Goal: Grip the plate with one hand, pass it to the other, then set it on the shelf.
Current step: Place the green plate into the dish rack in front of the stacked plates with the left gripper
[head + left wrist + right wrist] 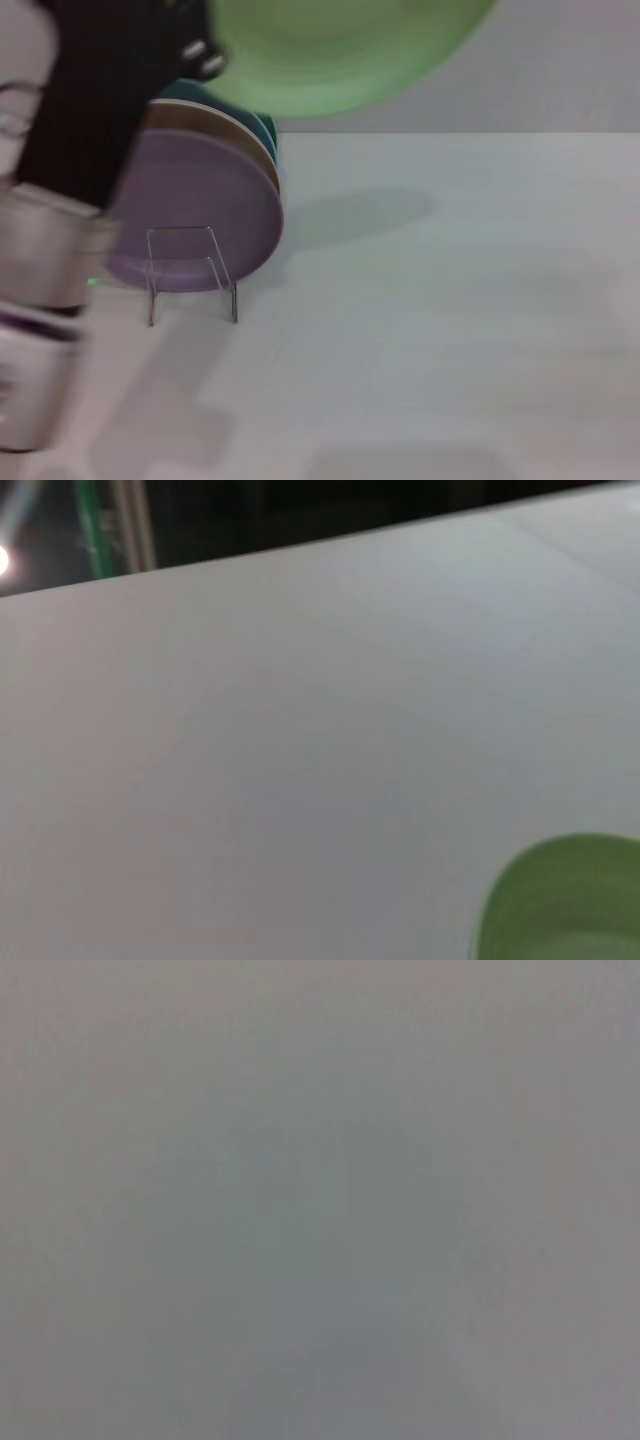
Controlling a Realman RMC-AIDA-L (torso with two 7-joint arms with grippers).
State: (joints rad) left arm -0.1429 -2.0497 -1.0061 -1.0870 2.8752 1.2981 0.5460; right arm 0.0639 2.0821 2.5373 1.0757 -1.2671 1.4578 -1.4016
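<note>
The plate is up in the air at the top of the head view, well above the table, throwing a soft shadow on the surface beside the rack. The left gripper meets it at its left rim, and a slice of the same green rim shows in the left wrist view. With the picture smeared there, the fingers seem to be pinched on the rim, though I cannot tell that for sure. The right gripper is nowhere in the head view, and its wrist camera shows only plain grey surface.

On the table, to the left, the shelf stands in front of a lilac plate that leans upright, with a brown plate and a dark teal plate stacked behind it.

The plate looks like matte plastic, so probably light and stiff and not likely to break, but smooth enough to swivel when held by one edge. The raised rim is the natural place to grasp. For the handover, the second gripper should take the opposite rim, and the plate should go down edge first into the narrow rack.
</note>
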